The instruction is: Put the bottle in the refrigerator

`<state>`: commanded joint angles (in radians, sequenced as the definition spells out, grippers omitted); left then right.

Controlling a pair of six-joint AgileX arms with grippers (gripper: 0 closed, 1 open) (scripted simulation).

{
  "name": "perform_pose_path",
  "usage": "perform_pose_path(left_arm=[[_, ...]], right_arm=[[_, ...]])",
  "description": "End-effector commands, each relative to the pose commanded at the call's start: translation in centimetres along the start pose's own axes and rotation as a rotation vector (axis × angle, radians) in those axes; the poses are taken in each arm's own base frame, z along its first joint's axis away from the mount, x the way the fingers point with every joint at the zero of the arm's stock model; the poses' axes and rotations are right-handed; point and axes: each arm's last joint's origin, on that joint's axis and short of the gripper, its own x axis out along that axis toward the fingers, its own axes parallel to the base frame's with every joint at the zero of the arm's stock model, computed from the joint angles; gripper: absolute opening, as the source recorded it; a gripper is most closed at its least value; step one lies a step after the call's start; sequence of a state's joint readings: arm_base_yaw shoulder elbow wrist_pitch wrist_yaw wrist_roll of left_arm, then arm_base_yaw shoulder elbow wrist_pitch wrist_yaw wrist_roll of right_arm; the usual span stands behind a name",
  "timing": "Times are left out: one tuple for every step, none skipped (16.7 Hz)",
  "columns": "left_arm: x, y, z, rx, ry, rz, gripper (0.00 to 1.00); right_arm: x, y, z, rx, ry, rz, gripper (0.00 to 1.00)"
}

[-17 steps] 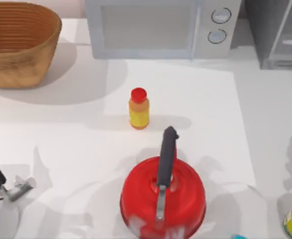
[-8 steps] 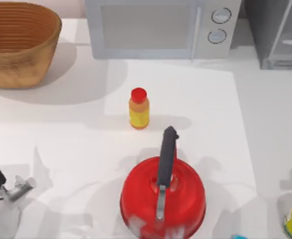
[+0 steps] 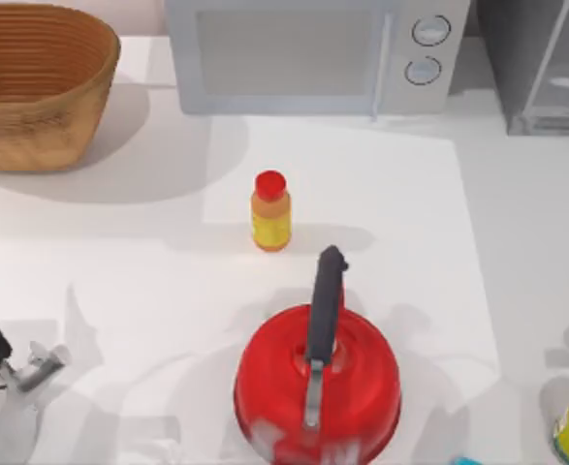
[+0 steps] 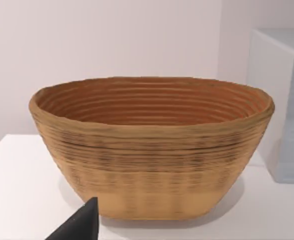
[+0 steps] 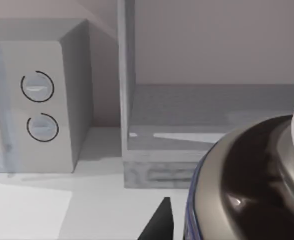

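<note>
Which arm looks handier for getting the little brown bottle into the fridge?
The right one: its wrist view has the bottle right up close, facing the open refrigerator. The left gripper sits near the far-side basket.

I see a white tabletop (image 3: 119, 281) under soft light, with a plain pale wall (image 4: 111, 40) rising behind its twelve o'clock edge and faint shadows across it.

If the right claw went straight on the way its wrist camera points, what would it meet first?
Probably the refrigerator: its open compartment lies dead ahead, with the bottle close before the camera. Depth is unclear.
</note>
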<state>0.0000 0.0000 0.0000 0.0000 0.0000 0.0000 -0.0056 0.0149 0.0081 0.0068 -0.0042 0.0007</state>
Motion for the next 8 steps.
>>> perform_pose_path(left_arm=[[0.0, 0.0, 0.0, 0.0, 0.0, 0.0, 1.0], [0.0, 0.0, 0.0, 0.0, 0.0, 0.0, 1.0], [0.0, 0.0, 0.0, 0.0, 0.0, 0.0, 1.0], [0.0, 0.0, 0.0, 0.0, 0.0, 0.0, 1.0], [0.0, 0.0, 0.0, 0.0, 0.0, 0.0, 1.0], [0.0, 0.0, 0.0, 0.0, 0.0, 0.0, 1.0], [0.0, 0.0, 0.0, 0.0, 0.0, 0.0, 1.0], [0.0, 0.0, 0.0, 0.0, 0.0, 0.0, 1.0]], right_arm=[[0.1, 0.0, 0.5, 0.0, -0.009, -0.001, 0.01], [0.2, -0.1, 1.1, 0.001, -0.021, -0.003, 0.01], [0.3, -0.2, 2.0, 0.001, -0.035, -0.005, 0.01], [0.6, -0.3, 3.0, 0.001, -0.05, -0.008, 0.01], [1.0, -0.4, 4.1, 0.0, -0.065, -0.011, 0.01], [1.6, -0.5, 5.3, -0.001, -0.077, -0.013, 0.01], [2.4, -0.7, 6.4, -0.003, -0.086, -0.016, 0.01], [3.5, -0.9, 7.5, -0.006, -0.09, -0.019, 0.01]])
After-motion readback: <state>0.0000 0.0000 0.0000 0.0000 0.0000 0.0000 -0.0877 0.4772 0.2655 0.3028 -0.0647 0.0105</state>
